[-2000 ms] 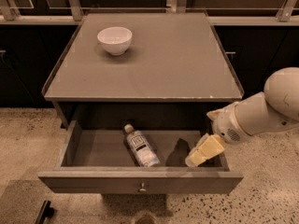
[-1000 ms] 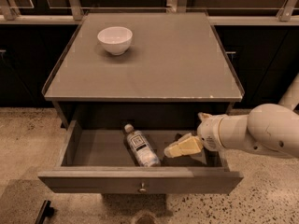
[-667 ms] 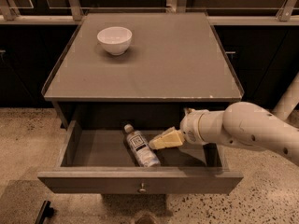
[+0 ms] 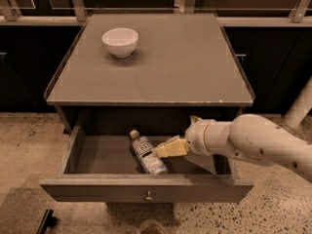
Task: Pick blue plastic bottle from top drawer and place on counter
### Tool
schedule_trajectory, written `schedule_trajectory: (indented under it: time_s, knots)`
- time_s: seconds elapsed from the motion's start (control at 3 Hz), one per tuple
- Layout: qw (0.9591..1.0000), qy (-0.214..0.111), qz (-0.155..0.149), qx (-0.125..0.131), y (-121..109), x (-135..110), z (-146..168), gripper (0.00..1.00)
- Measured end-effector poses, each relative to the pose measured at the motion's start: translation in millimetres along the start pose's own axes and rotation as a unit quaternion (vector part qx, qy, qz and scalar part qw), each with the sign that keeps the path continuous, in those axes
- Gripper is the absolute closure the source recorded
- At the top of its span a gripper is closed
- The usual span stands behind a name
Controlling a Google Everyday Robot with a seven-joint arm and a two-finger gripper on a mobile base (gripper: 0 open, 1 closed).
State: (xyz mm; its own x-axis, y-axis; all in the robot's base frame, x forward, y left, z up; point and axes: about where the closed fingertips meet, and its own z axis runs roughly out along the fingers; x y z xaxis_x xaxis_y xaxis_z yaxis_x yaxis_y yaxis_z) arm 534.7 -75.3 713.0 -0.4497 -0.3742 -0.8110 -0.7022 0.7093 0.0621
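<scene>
The top drawer (image 4: 146, 188) is pulled open below the counter (image 4: 185, 62). The blue plastic bottle (image 4: 146, 152) lies on its side in the drawer, white cap toward the back left. My gripper (image 4: 163, 151), with yellowish fingers, reaches into the drawer from the right. Its tips are right at the bottle's right side, about level with its label. The white arm behind it comes in from the right edge of the view.
A white bowl (image 4: 120, 42) stands on the counter at the back left. The drawer knob (image 4: 148, 197) is at the centre of the front panel. Dark cabinets (image 4: 273, 67) flank the counter, over a speckled floor (image 4: 24, 145).
My gripper has moved left inside the drawer, from its right end up to the bottle's side. The bottle and the bowl have not moved.
</scene>
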Motion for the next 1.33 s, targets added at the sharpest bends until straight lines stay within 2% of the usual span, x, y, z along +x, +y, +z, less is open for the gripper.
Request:
schedule_trajectory:
  time_s: [0.67,1.0,1.33]
  knots:
    - [0.9994,-0.003,-0.005,-0.034,30.6,2.2,48.7,0.0]
    - [0.9984,0.006,-0.029,-0.047,49.4,6.3,84.9,0.0]
    - [0.9984,0.006,-0.029,-0.047,49.4,6.0,85.0,0.0]
